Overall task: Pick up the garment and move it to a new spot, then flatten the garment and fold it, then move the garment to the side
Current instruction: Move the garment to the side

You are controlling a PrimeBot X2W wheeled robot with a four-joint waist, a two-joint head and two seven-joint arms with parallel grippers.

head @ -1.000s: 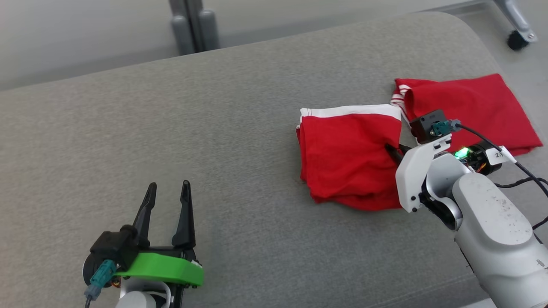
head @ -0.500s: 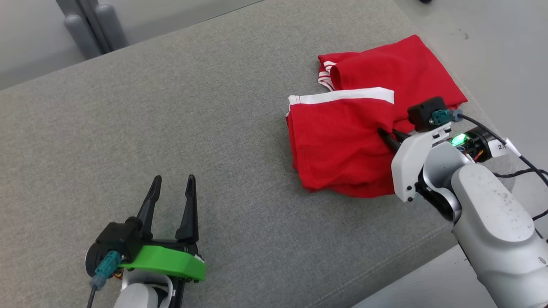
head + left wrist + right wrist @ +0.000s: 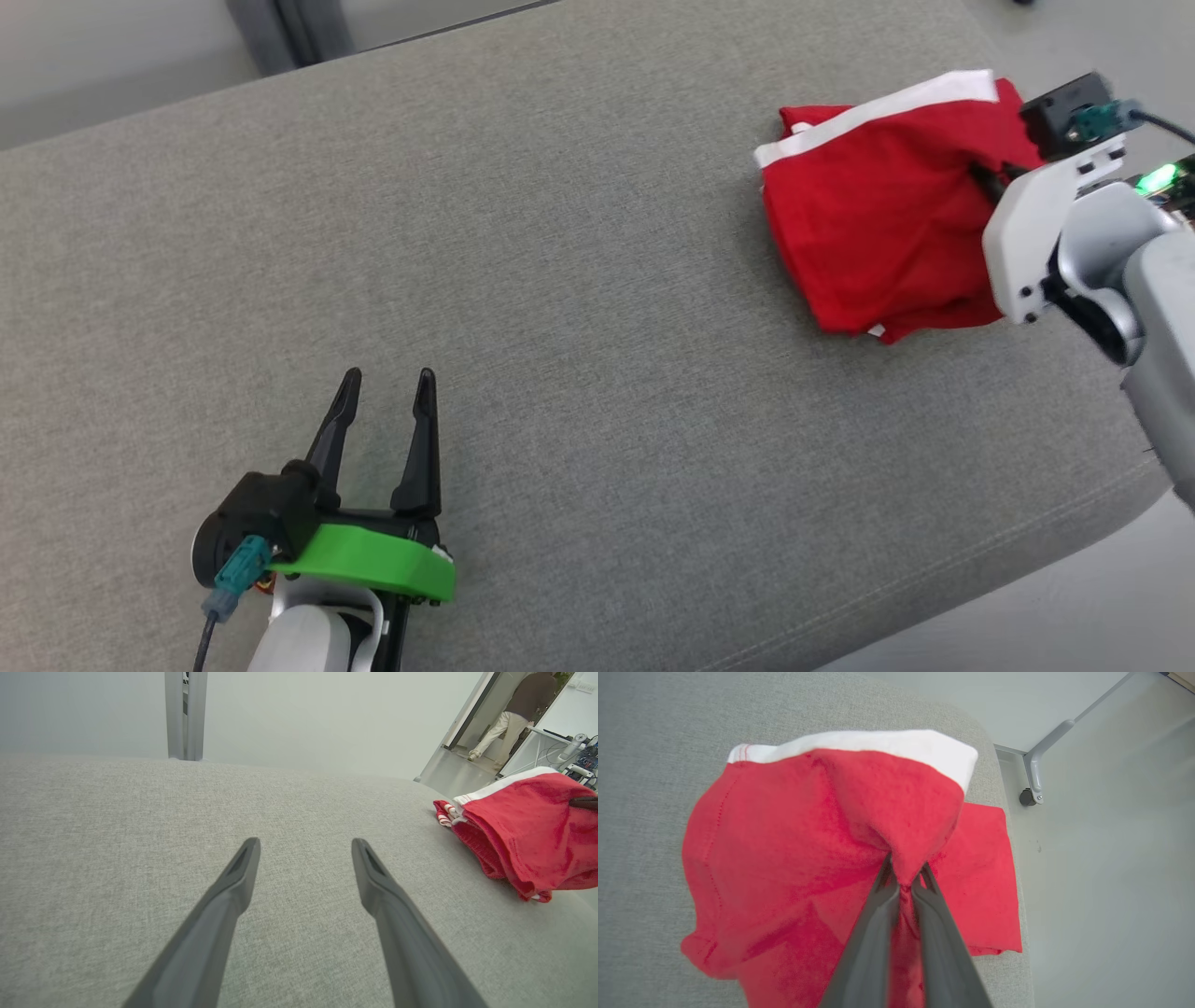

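The right gripper [image 3: 988, 174] is closed on a fold of the red garment [image 3: 868, 215], which is bunched at two o'clock near the table [image 3: 560, 280] edge. The left gripper [image 3: 388, 377] rests fully open at seven o'clock. The pick-up and moving have begun; flattening and folding remain.

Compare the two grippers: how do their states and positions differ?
The left gripper is open and holds nothing; the right gripper is shut on the red garment. The left is over bare grey cushion; the right is near the cushion's right edge. Both have long dark fingers.
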